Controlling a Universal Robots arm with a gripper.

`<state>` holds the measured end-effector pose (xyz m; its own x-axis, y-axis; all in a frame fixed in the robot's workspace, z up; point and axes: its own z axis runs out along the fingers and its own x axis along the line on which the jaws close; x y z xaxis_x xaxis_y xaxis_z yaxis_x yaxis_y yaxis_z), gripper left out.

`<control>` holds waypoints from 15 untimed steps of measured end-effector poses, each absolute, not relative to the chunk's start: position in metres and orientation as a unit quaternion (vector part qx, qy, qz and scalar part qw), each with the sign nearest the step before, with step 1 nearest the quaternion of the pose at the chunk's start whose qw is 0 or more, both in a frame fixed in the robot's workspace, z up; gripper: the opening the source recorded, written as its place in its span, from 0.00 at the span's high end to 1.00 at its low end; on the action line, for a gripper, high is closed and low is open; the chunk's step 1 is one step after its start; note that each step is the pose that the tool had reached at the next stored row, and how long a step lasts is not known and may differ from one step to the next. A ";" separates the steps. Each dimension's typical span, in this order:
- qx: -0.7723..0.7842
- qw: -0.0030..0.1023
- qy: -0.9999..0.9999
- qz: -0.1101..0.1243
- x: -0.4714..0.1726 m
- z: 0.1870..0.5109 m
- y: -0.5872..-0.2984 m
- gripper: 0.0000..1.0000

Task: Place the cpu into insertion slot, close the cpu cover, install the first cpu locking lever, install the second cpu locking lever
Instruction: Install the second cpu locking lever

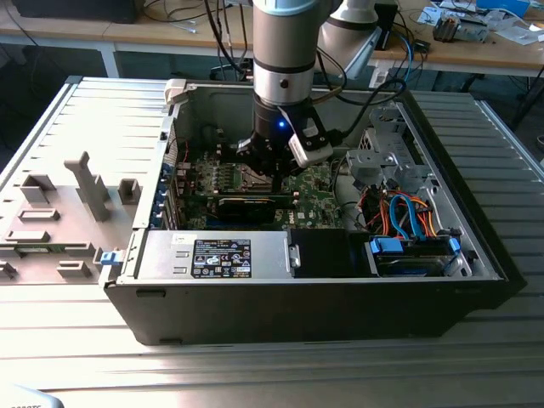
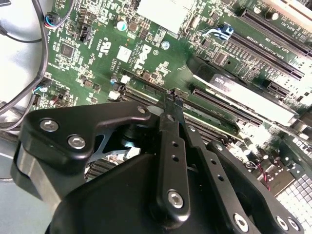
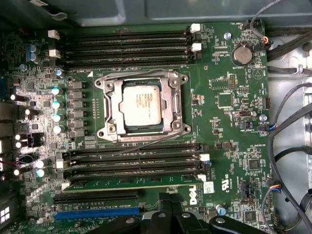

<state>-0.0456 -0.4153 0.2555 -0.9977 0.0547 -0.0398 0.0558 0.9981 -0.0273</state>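
In the first wrist view the cpu (image 3: 141,105), a silver-grey square chip, lies flat in the insertion slot (image 3: 142,106). The silver cpu cover (image 3: 110,105) lies down around it as a frame. One thin locking lever (image 3: 151,144) slants loose across the memory slots between the socket and the blue slot. Another lever (image 3: 141,74) runs straight along the opposite edge of the socket. My gripper (image 2: 173,96) has its black fingers (image 2: 170,146) shut together with nothing between them, above the board beside the socket. In the exterior view the gripper (image 1: 274,172) hangs inside the open computer case.
Long black memory slots (image 3: 126,46) flank the socket on two sides. A long black card (image 1: 246,204) and a blue slot (image 3: 97,213) lie close by. Bundled cables (image 1: 399,212), a power supply box (image 1: 217,255) and the case walls (image 1: 161,170) hem the board in.
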 end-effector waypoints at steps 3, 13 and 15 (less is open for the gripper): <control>0.028 0.020 0.999 -0.014 -0.046 0.256 -0.416 0.89; 0.028 0.020 0.999 -0.014 -0.046 0.255 -0.421 0.89; 0.028 0.020 0.999 -0.014 -0.046 0.255 -0.421 0.89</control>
